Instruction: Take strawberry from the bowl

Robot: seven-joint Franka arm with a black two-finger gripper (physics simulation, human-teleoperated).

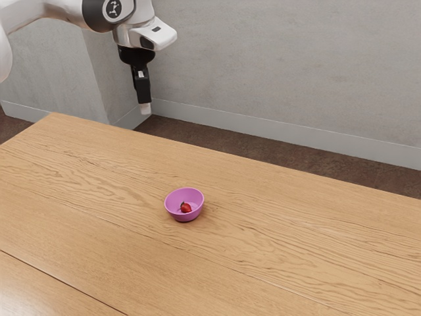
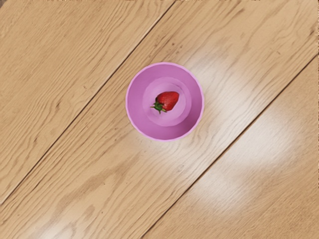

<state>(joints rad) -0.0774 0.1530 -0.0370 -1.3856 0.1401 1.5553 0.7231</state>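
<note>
Strawberry [image 2: 169, 100], red with green leaves, sits inside the round purple bowl [image 2: 135, 102] on the wooden tabletop [image 1: 296, 217]. Reaching, grasping and lifting out all remain; I can't tell whether my black gripper [image 1: 145, 109], well above, is open.

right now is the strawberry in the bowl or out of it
In: the strawberry lies on its side on the inner bottom of the purple bowl, inside the rim.
</note>
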